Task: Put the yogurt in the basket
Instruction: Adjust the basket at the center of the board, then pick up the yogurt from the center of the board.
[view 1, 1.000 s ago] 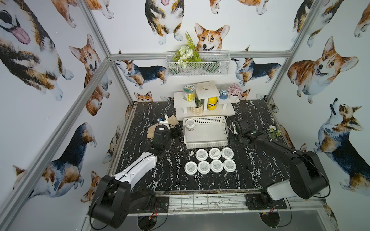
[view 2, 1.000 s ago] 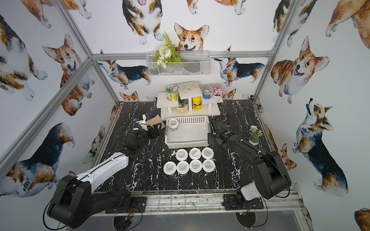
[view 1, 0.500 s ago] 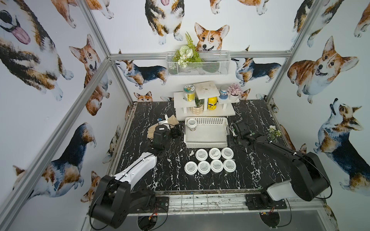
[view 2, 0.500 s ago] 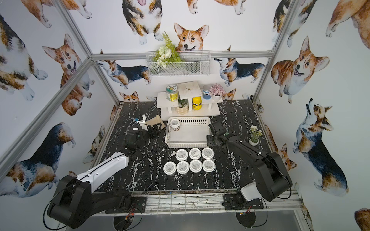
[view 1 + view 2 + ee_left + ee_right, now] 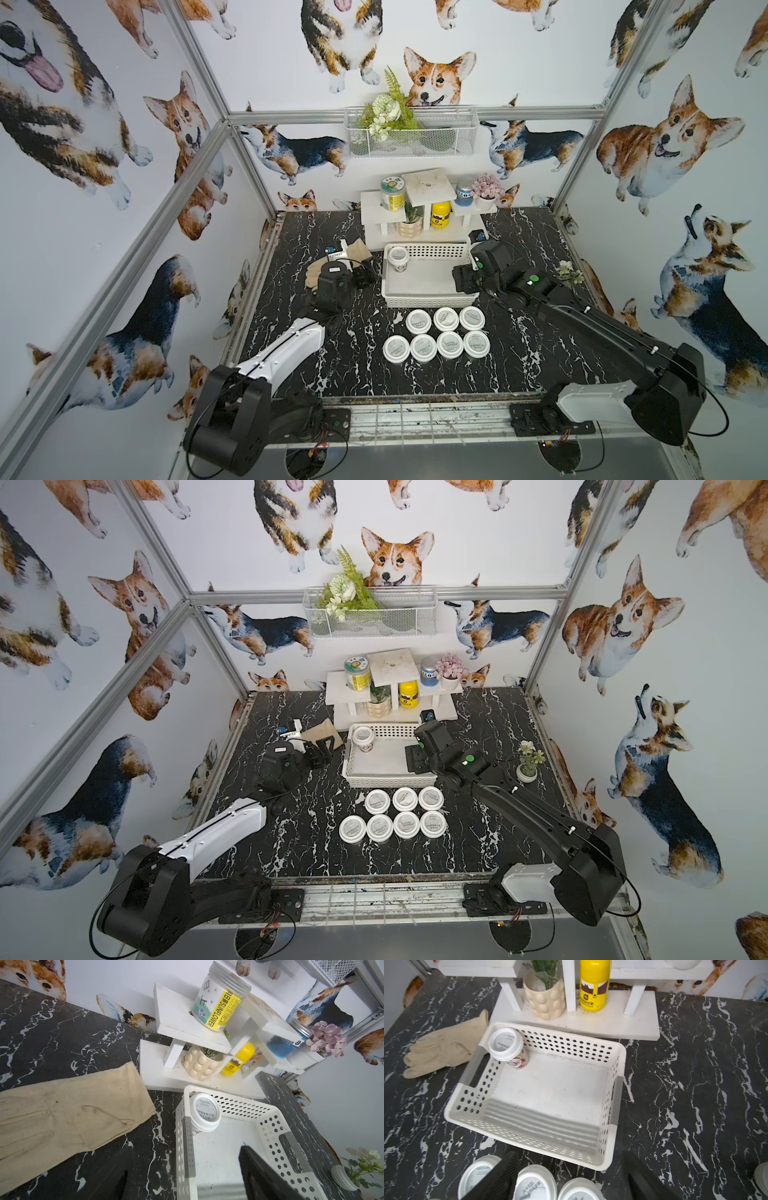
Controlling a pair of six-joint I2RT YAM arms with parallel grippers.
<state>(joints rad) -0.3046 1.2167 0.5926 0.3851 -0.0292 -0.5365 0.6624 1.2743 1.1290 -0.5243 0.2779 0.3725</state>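
Either side of the white perforated plastic basket (image 5: 428, 300), left hand (image 5: 365, 275) and right hand (image 5: 463, 279) hover spread and empty; one white-lidded clear yogurt jar (image 5: 398, 257) stands in its far-left corner, seven more jars (image 5: 449, 345) on the black marble desk (image 5: 357, 374).

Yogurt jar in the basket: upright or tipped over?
Upright: the yogurt jar stands in a basket corner, white lid on top.

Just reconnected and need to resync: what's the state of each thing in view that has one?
White perforated plastic basket: upright, holding one jar.
Small clear white-lidded yogurt jar: upright, lid on, in the basket's far left corner.
Seven matching jars: upright, lidded, outside the basket, in two rows.
Left end effector: open, empty.
Right end effector: open, empty.
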